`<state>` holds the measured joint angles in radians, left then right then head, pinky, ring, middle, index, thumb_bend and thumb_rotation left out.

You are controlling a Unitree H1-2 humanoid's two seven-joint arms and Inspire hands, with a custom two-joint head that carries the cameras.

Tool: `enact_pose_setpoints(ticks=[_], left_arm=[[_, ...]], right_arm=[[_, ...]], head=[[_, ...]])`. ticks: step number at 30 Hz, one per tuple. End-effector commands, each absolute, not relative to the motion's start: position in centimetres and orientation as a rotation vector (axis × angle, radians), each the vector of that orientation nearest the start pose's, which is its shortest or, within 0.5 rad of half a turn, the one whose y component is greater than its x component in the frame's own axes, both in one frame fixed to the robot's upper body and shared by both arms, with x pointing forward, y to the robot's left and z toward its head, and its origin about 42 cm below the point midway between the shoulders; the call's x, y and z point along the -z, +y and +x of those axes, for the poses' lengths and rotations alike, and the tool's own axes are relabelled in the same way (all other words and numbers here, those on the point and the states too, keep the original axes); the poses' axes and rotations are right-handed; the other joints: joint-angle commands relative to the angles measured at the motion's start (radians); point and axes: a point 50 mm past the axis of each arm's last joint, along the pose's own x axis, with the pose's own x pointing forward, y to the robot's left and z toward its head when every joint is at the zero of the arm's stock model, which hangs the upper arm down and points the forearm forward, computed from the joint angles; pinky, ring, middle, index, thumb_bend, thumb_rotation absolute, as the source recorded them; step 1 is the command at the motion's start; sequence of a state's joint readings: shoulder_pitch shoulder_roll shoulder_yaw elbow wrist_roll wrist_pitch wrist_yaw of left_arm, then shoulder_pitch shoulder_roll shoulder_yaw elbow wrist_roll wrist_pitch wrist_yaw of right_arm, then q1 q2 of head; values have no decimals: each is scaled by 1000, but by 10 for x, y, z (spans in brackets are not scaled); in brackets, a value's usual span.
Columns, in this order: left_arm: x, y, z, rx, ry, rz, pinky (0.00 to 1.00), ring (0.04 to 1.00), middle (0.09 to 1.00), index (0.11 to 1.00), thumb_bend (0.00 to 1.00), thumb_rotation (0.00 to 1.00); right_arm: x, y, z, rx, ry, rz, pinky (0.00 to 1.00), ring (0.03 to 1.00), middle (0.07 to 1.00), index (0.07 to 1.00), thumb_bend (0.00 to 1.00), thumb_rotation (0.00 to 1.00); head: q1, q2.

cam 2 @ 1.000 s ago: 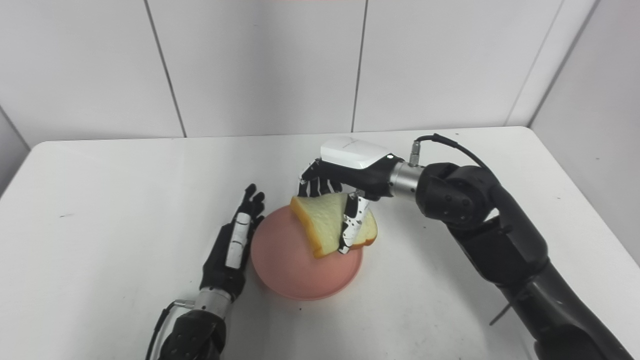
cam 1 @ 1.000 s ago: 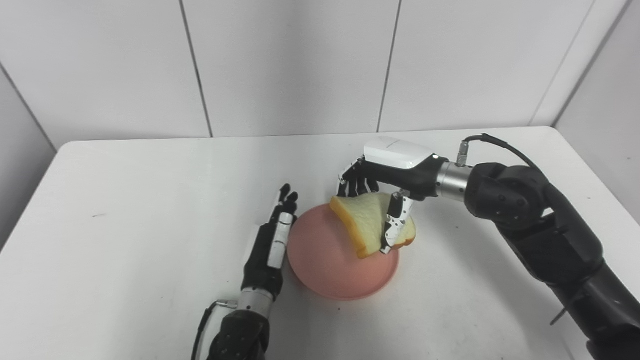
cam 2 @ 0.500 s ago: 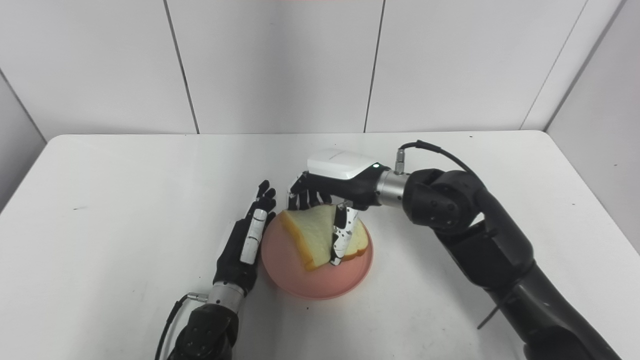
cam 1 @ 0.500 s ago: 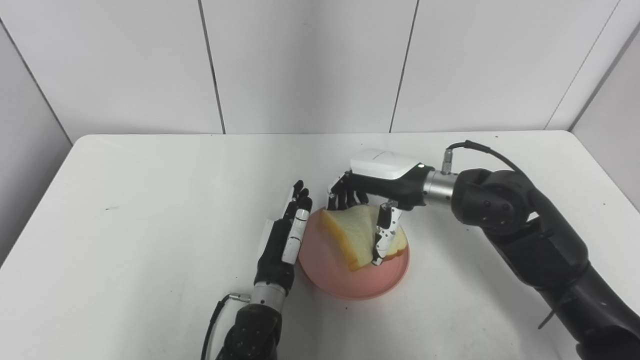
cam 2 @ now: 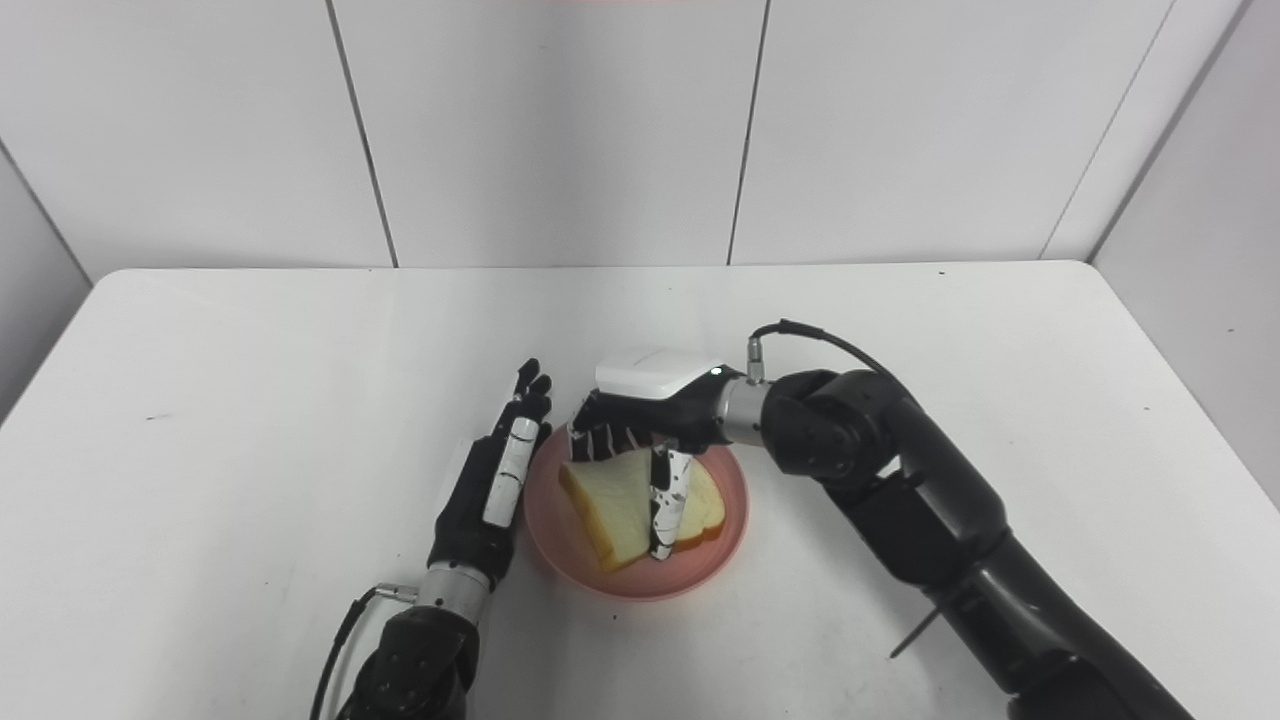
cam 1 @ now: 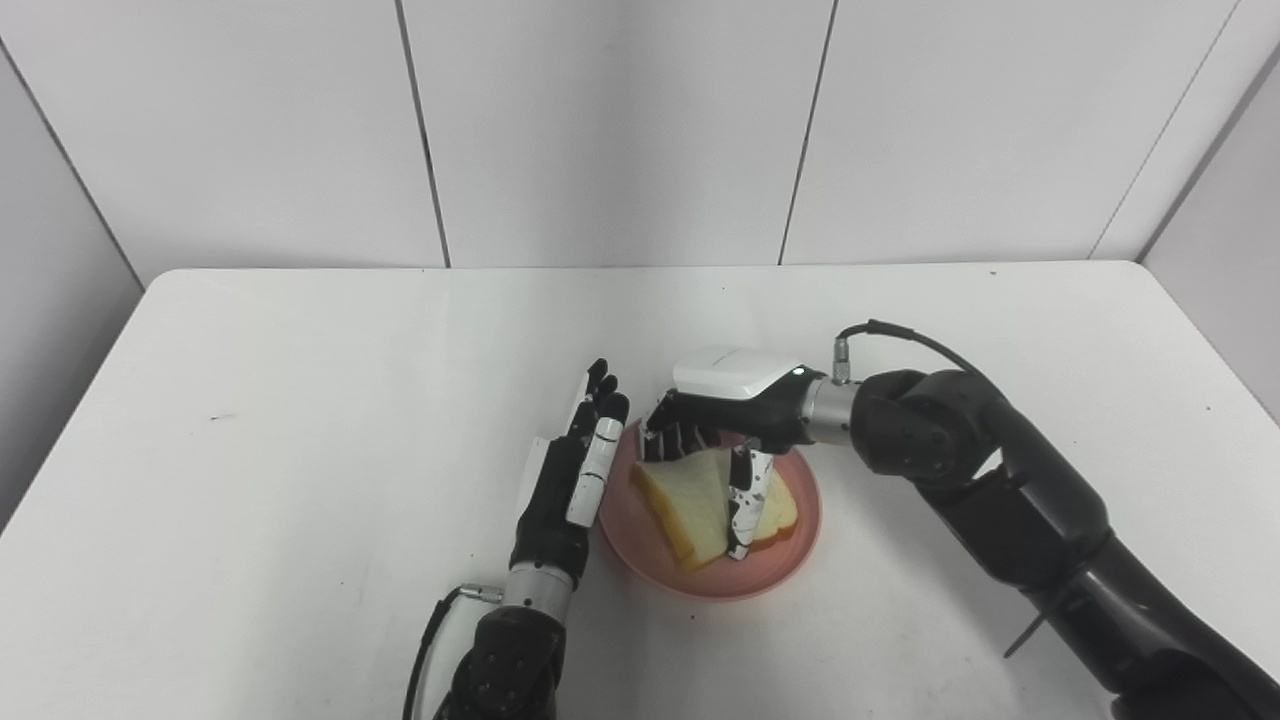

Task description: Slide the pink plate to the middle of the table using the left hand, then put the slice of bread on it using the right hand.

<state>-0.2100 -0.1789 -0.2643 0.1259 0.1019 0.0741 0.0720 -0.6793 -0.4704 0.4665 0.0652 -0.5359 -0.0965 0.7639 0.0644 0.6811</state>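
The pink plate (cam 1: pixel 780 560) sits near the middle of the white table. The slice of bread (cam 1: pixel 695 495) lies low over the plate, tilted, and I cannot tell whether it rests on it. My right hand (cam 1: pixel 725 420) is shut on the bread, thumb across its front and fingers behind its far edge. My left hand (cam 1: pixel 570 475) stands on edge, open with straight fingers, against the plate's left rim. The same scene shows in the right eye view, with the bread (cam 2: pixel 625 495) over the plate (cam 2: pixel 715 560).
The white table (cam 1: pixel 300 400) is bordered by white panel walls at the back and sides. A cable loops from my right wrist (cam 1: pixel 880 330). A small dark mark lies on the table's left (cam 1: pixel 212 417).
My right hand has come down with the bread, from held above the plate's right side to low over its middle. The camera shifted in the first half second. My left hand has stayed put.
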Motion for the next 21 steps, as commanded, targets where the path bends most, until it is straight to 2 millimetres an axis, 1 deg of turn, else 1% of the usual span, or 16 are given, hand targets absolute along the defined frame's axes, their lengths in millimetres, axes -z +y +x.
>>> enact_pose_setpoints(ticks=[1,10,12,14,16,17,19,21], left_arm=[[-160,34,333,271,-115,-80,1000,1000,1000,988,787,1000],[-160,35,333,279,-121,-86,1000,1000,1000,991,778,1000],[-160,35,333,279,-121,-89,1000,1000,1000,989,771,1000],[-160,36,333,279,-120,-92,1000,1000,999,988,767,1000],[-159,36,333,279,-118,-92,1000,1000,1000,988,773,1000],[-159,36,333,280,-116,-91,1000,1000,1000,988,783,1000],[-159,37,334,280,-114,-91,1000,1000,1000,988,787,1000],[-159,37,334,277,-115,-93,1000,1000,996,982,787,1000]], right_arm=[[-278,-178,431,-952,-346,-1400,453,511,522,453,525,0],[-274,-177,433,-941,-339,-1459,453,520,529,446,523,0],[-274,-176,432,-938,-342,-1472,469,539,501,475,527,0],[-274,-176,432,-938,-340,-1484,479,548,524,456,524,0],[-274,-177,433,-946,-343,-1488,501,565,485,510,525,6],[-274,-178,433,-949,-344,-1491,529,600,567,610,631,111],[-277,-178,431,-949,-349,-1498,542,617,620,668,697,177],[-280,-179,427,-947,-357,-1505,585,696,708,698,817,349]], head=[[1,0],[-11,-3],[-14,-4],[-16,-4],[-17,-5],[-19,-5],[-19,-5],[-19,-5]])
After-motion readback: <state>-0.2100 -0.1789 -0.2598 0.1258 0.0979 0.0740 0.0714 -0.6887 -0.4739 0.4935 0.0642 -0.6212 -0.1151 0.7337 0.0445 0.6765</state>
